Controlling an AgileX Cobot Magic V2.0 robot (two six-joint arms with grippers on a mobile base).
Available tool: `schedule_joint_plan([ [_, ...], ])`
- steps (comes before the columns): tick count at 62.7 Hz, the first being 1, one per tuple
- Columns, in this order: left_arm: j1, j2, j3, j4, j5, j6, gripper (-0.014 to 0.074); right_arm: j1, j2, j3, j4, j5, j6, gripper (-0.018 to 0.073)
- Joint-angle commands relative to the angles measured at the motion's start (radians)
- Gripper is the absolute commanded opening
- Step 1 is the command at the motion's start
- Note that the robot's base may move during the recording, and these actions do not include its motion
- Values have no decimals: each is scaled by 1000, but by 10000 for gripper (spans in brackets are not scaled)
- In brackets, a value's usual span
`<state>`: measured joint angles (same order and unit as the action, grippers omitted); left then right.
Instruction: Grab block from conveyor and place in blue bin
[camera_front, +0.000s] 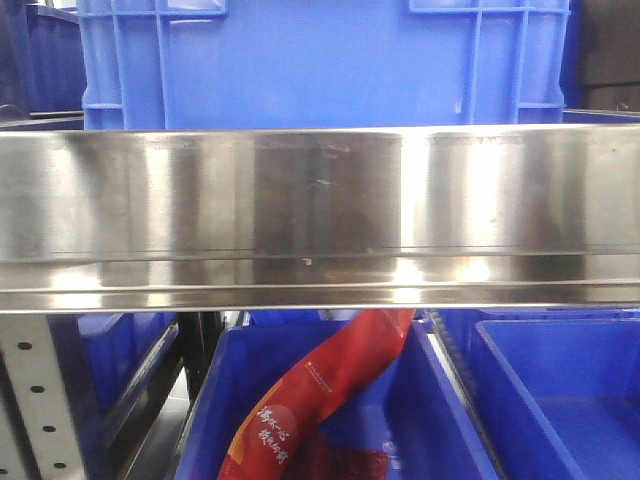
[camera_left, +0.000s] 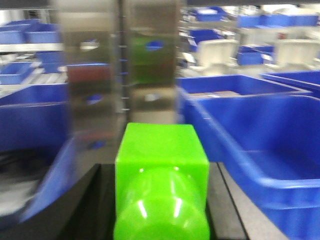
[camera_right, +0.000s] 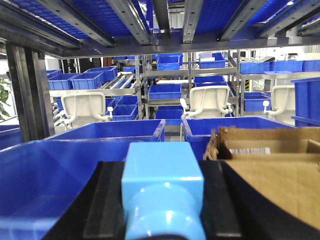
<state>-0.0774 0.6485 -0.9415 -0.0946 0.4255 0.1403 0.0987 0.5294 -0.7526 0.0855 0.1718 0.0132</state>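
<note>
The left gripper pinches a green block, lower centre. The right gripper pinches a light-blue block; blue bin lower left.

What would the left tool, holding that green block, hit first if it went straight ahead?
Probably the shiny metal panel, dead ahead of the left tool and its green block. The blue bin lies off to the right. Blur makes depth uncertain.
</note>
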Motion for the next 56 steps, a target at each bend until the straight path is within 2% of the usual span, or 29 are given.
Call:
schedule_joint_plan([
  [1,-72,63,-49,-42,-1,34,-111,25,94,-75,-6,-16,-5,-162],
  [14,-290,230,-115,-40,-137,34,-111,183,308,-224,-15,-16,-5,-162],
  [24,-416,394,-196,-32,-214,34,-111,311,475,-318,-20,-59,-5,-162],
  [31,-445,524,-278,-83,-229,32,-111,366,584,-374,-20,-104,-5,-162],
  [36,-445,608,-337,-219,-233,32,-111,382,661,-394,-20,-142,-5,-162],
  [40,-445,675,-375,-286,-234,32,-111,382,711,-395,-20,-190,-5,-162],
  [46,-445,754,-421,-289,-234,32,-111,382,775,-395,-20,-246,-5,-162],
  [56,-445,816,-431,-289,-241,32,-111,382,816,-395,-20,-235,-5,-162],
])
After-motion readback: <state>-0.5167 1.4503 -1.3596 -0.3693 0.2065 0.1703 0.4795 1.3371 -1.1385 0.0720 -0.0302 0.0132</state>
